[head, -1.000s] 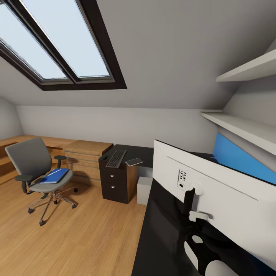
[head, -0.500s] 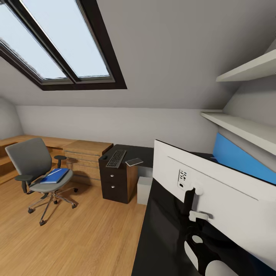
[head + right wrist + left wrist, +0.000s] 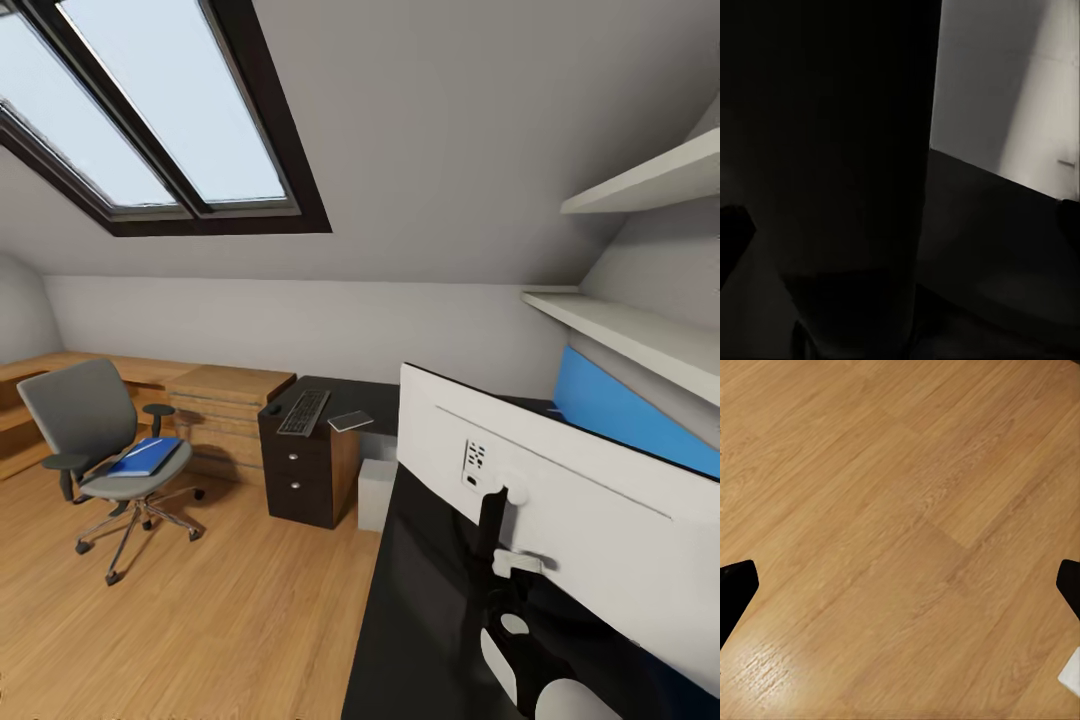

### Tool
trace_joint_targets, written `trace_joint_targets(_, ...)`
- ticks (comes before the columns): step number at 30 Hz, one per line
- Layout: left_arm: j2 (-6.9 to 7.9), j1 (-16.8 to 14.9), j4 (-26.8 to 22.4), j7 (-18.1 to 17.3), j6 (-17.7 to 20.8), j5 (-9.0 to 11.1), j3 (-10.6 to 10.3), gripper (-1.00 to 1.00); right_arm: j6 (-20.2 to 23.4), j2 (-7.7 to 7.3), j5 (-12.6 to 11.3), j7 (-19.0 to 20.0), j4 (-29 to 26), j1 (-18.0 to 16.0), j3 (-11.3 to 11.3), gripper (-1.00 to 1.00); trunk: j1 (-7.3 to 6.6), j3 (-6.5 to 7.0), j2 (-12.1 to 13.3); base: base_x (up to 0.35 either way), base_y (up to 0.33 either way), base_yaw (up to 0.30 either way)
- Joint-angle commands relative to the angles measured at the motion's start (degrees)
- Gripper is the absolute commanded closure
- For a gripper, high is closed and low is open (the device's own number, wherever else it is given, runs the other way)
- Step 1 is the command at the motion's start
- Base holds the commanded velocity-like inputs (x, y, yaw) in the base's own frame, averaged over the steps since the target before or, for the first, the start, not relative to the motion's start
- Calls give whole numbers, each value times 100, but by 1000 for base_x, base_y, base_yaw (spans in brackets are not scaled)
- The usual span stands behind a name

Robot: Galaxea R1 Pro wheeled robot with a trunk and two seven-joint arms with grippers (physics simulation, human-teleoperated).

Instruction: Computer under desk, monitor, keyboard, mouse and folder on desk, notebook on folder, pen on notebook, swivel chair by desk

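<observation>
The swivel chair (image 3: 82,420) stands on the wooden floor at the left, apart from the desk (image 3: 410,590). The blue folder (image 3: 147,457) lies on its seat. On the desk's far end lie the keyboard (image 3: 303,412), the small dark mouse (image 3: 272,409) beside it, and the pale notebook (image 3: 350,421). The computer (image 3: 377,495) stands under the desk. Close by on the desk, the monitor (image 3: 580,500) shows its pale back. I cannot make out the pen. My left gripper (image 3: 900,589) hangs open over bare floor. My right gripper (image 3: 900,225) is open before a dark surface.
Light wooden low shelving (image 3: 215,405) runs along the far wall left of the desk's dark drawer unit (image 3: 300,475). White wall shelves (image 3: 640,340) and a blue wall panel (image 3: 620,410) are at the right. A sloped skylight (image 3: 150,120) is overhead. Open floor (image 3: 220,610) lies between chair and desk.
The whole head picture has shifted very slightly, so the camera has moved. The chair, folder and desk items have stayed where they were.
</observation>
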Motion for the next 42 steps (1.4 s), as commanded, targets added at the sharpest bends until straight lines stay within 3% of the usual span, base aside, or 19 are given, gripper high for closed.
trace_joint_targets(1, 9, -2, -9, 32, -37, 60, -36, -100, -24, 3, 19, -24, 4, -6, -50, -100, 0, -8, -7, -185, 0, 0)
trace_joint_targets(11, 9, -2, -8, 29, -36, 61, -33, -100, -30, 3, 19, -27, 12, -4, -50, -100, 0, -8, -7, -241, 0, 0)
trace_joint_targets(38, 9, -2, -7, 28, -34, 61, -35, -100, -145, 9, 10, -46, 10, -4, -54, -100, 0, -11, -7, -38, -70, -1)
trace_joint_targets(42, 9, -2, -7, 26, -33, 61, -34, -100, -156, 4, -5, -53, 5, -2, -59, -100, 0, 5, -7, 0, 0, -235)
